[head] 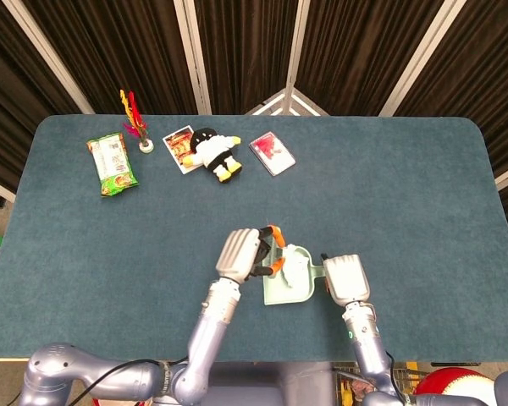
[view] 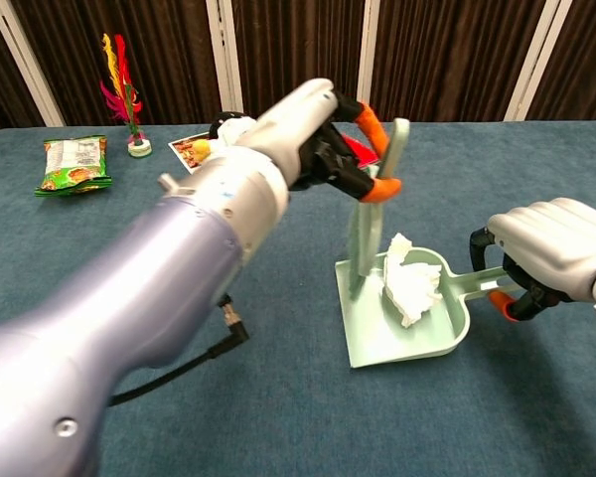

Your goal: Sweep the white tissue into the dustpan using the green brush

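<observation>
Your left hand (view: 323, 134) is gripping the green brush (view: 370, 224) upright at the dustpan (view: 377, 338) mouth, your right hand (view: 551, 248) is clenching its handle, and the white tissue (view: 409, 283) is lying inside; you are likely finishing, so lift the brush clear.

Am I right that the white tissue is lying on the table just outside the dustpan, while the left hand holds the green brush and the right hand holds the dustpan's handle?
Not quite: the white tissue lies inside the dustpan, not on the table outside it, as the chest view shows. The rest stands: the left hand holds the green brush, and the right hand holds the dustpan's handle.
</observation>
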Controlling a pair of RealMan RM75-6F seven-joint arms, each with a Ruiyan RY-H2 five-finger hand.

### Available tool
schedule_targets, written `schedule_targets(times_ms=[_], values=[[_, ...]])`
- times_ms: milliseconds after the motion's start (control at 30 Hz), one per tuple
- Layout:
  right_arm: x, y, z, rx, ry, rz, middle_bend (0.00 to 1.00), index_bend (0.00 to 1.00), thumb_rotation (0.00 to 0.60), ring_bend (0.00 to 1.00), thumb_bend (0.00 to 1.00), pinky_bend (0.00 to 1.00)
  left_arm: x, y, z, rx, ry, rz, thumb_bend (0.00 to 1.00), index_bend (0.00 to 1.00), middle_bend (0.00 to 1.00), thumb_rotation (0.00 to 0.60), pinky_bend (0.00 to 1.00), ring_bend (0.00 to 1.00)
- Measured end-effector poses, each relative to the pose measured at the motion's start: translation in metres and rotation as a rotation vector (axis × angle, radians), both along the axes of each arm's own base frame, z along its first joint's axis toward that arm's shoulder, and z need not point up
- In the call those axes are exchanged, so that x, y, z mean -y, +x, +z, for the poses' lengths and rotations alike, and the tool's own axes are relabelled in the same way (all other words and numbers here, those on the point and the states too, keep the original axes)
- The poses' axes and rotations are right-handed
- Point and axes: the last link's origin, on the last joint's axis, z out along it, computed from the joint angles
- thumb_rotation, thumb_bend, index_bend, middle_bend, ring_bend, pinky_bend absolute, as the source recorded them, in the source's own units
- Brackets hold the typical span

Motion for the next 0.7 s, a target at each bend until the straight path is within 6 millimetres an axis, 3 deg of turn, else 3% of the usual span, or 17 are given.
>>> schedule_targets(times_ms=[167,433,567,700], values=[[-0.001,-0.001,0.0,-0.017,0.005,0.0,0.87,0.71,0.6,0.88,0.56,0.78,-0.006,-0.017,0.018,0.003,0.036,0.005,0.59,0.79,1.0,0.6,0.99,0.93],[-0.001,-0.003,0.001,-0.041,0.0,-0.003,0.87,0.69,0.6,0.88,0.56,0.78,-0.013,-0.029,0.047,0.013,0.087,-0.014,0.59,0.79,1.0,0.6,0.99,0.93],[-0.002,-0.002,0.001,-0.048,-0.004,0.003,0.87,0.47,0.6,0.88,0.56,0.78,-0.019,-0.041,0.064,-0.042,0.141,-0.051,0.59,0.79,1.0,0.6,0.99,0.92],[-0.003,0.0,0.0,-0.069,-0.007,0.003,0.87,0.12,0.6,0.88,0.56,0.78,-0.024,-0.057,0.079,-0.09,0.173,-0.055,0.59,0.79,1.0,0.6,0.99,0.92]])
